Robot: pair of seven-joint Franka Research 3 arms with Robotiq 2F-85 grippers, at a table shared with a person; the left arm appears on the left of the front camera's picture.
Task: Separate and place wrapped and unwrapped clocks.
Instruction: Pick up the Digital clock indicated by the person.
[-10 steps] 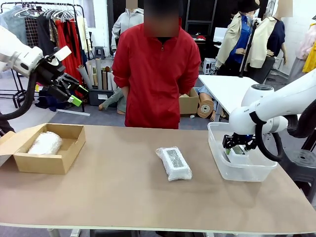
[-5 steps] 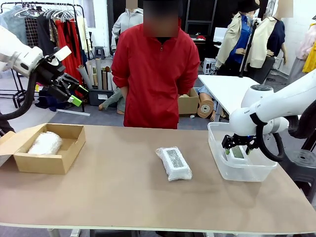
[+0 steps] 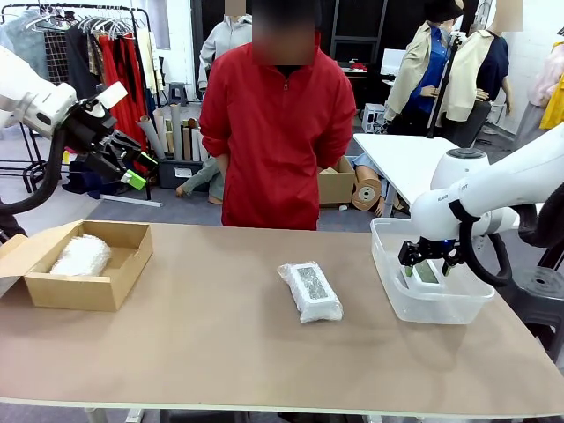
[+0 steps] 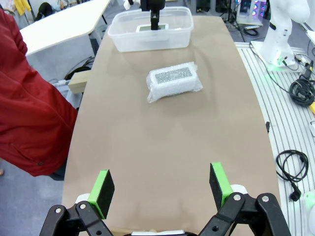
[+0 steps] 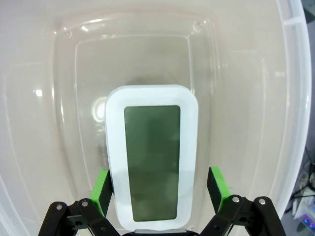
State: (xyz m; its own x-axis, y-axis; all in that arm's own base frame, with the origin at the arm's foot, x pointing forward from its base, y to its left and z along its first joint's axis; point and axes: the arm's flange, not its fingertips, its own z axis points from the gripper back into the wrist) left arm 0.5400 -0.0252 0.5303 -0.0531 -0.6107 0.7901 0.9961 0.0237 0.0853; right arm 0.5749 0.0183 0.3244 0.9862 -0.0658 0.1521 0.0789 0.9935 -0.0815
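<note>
Bare white rounded-rectangle digital clock [image 5: 151, 162] lies flat in the clear plastic tub [image 5: 290, 98], right, apparently the unwrapped side. Right hand [image 5: 160, 181] is open, straddling it. One whitish bubble-wrap lump [image 3: 81, 256] sits in the brown cardboard box [image 3: 88, 291], left. The other bubble-wrap lump [image 3: 310, 291] waits mid worktop [image 3: 220, 344]. Left hand [image 4: 160, 184] is open, raised.

There are three clocks in all: two wrapped clocks [image 3: 79, 256] [image 3: 310, 290] and one bare clock [image 5: 151, 162]. There are two containers, one box [image 3: 75, 291] and one tub [image 3: 441, 308], on a single worktop [image 3: 220, 352]. Two arms [image 3: 26, 92] [image 3: 502, 185] end in two claws — the left claw [image 4: 162, 183] and the right claw [image 5: 160, 189] — each with two green pads [image 4: 104, 189], four pads in all, and there is one person [image 3: 278, 132].
</note>
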